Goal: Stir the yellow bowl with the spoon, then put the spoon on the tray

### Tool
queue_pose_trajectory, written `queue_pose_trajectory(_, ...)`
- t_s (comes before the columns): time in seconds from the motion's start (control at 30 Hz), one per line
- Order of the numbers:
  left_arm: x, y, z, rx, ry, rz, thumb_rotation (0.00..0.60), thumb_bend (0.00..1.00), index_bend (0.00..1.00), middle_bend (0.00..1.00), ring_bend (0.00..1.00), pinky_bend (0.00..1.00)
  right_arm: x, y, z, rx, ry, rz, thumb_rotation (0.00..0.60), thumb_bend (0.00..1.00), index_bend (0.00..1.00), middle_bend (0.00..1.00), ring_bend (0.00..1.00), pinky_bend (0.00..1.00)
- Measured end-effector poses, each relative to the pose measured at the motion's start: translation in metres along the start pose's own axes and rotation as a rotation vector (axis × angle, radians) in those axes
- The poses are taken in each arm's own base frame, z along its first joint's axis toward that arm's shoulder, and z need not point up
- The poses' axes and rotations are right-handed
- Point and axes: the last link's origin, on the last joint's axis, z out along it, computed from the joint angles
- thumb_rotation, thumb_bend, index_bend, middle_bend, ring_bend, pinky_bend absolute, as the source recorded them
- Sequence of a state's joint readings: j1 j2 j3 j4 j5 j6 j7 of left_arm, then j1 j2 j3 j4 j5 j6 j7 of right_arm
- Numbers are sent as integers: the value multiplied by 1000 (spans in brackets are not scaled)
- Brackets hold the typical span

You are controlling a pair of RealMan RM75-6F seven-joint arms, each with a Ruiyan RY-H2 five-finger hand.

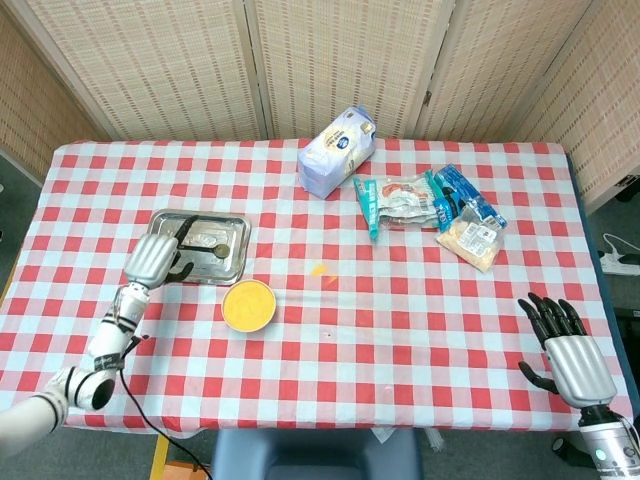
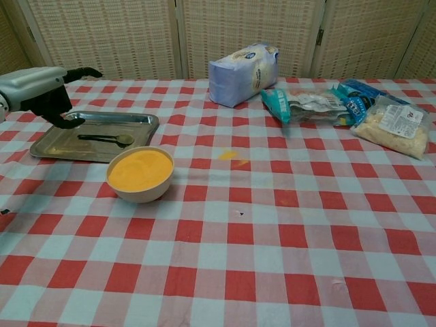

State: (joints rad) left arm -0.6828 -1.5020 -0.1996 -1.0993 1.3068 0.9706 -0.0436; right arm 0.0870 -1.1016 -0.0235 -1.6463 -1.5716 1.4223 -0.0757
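You had a red-and-white checked tablecloth (image 2: 272,225), a silver tray (image 2: 51,144), a cream bowl (image 2: 139,175) of yellow powder, and a pale blue bag (image 2: 242,73).

1 bowl (image 2: 139,174), 1 spoon (image 2: 106,139), 1 tray (image 2: 48,144), 4 food pkgs (image 1: 337,151)
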Motion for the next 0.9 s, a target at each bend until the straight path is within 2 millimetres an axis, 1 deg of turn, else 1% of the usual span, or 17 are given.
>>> queue_pose_trajectory(0.03,7,2,-16,-15,-11,-25,600,358,0,664,609,757,1,-1,-2,9,1,4,600,170,0,0,0,0)
queue_pose_trajectory(0.07,13,3,-30,-23,-16,-41,600,359,0,533,480,651,2,-3,-4,20,2,8,600,170,0,0,0,0)
queue_pose_trajectory(0.1,18,3,-45,-26,-17,-53,600,358,0,455,403,583,3,-4,-6,29,5,11,600,170,0,0,0,0)
queue_pose_trajectory(0.13,27,1,-68,-20,-10,-64,600,357,0,344,295,481,4,-5,-7,36,7,15,600,170,0,0,0,0)
queue_pose_trajectory(0.17,33,-2,-85,-11,5,-70,600,354,0,243,197,381,5,-6,-10,44,10,19,600,170,0,0,0,0)
queue_pose_trajectory(0.2,39,-3,-101,0,25,-75,600,353,0,160,118,306,6,-6,-12,48,12,22,600,170,0,0,0,0)
queue_pose_trajectory(0.23,45,-5,-122,20,60,-84,600,351,0,104,66,255,6,-6,-13,51,14,26,600,170,0,0,0,0)
queue_pose_trajectory(0.27,48,-6,-137,39,90,-91,600,352,0,51,23,207,7,-6,-15,53,16,30,600,170,0,0,0,0)
queue_pose_trajectory(0.3,50,-8,-152,61,122,-99,600,350,0,29,8,183,8,-6,-16,52,17,32,600,170,0,0,0,0)
queue_pose_trajectory(0.37,50,-15,-190,128,188,-104,600,344,0,1,0,125,8,-5,-18,47,16,34,600,170,0,0,0,0)
queue_pose_trajectory(0.4,47,-21,-208,164,204,-95,600,345,0,0,0,114,9,-5,-18,44,15,34,600,170,0,0,0,0)
queue_pose_trajectory(0.43,41,-29,-233,214,208,-74,600,351,0,0,0,101,9,-4,-19,40,14,33,600,170,0,0,0,0)
queue_pose_trajectory(0.53,23,-44,-288,307,154,-19,600,359,0,0,0,87,10,-2,-20,27,14,30,600,170,0,0,0,0)
queue_pose_trajectory(0.57,19,-47,-299,318,129,-7,600,360,0,0,0,84,11,-2,-20,22,18,29,600,170,0,0,0,0)
queue_pose_trajectory(0.63,14,-50,-309,323,94,-5,600,358,0,0,0,83,12,-1,-21,18,24,26,600,170,0,0,0,0)
queue_pose_trajectory(0.77,19,-51,-309,304,110,-42,600,354,0,0,0,82,14,-1,-24,7,34,21,600,170,0,0,0,0)
queue_pose_trajectory(0.9,19,-48,-308,286,124,-29,600,354,0,0,0,82,13,0,-28,0,28,13,600,170,0,0,0,0)
